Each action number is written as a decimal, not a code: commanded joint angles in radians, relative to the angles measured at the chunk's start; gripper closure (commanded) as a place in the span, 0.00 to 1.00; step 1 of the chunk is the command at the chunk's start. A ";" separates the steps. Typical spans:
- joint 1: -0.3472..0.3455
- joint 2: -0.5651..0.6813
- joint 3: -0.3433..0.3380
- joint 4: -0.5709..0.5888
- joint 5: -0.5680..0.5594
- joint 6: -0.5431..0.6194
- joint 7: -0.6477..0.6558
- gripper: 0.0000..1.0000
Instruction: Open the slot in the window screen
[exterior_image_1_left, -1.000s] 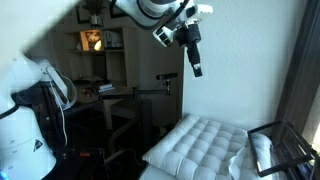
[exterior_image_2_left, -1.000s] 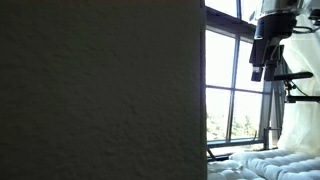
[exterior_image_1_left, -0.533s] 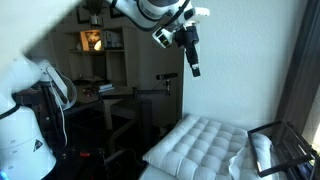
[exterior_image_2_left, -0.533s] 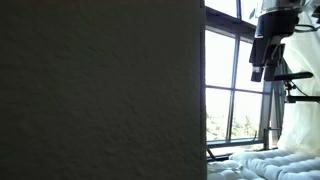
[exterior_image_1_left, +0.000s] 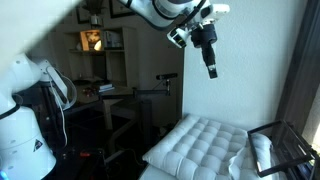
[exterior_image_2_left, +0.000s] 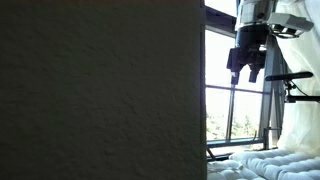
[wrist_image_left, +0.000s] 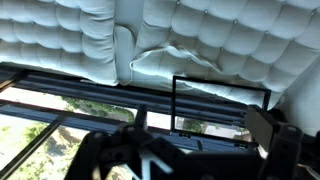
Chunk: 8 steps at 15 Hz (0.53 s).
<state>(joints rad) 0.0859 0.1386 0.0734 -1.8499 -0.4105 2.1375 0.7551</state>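
High above the white tufted mattress (exterior_image_1_left: 205, 140), the gripper (exterior_image_2_left: 246, 76) hangs in free air with its jaws spread fully and empty, presumably readied for a first contact. The window screen belongs at the window (exterior_image_2_left: 222, 112) close by. Its slot cannot be made out.

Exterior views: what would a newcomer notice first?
The gripper hangs open high in the air over a white tufted cushion that fills the lower right of an exterior view. In an exterior view, a dark textured wall blocks most of the left side. The bright window shows at right, with the gripper silhouetted in front of it.
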 joint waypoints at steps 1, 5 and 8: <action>0.005 0.114 -0.045 0.195 0.035 -0.084 0.023 0.00; -0.002 0.215 -0.107 0.350 0.066 -0.123 0.020 0.00; -0.034 0.234 -0.105 0.410 0.185 -0.129 -0.109 0.00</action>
<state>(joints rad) 0.0764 0.3341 -0.0371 -1.5352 -0.3269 2.0493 0.7447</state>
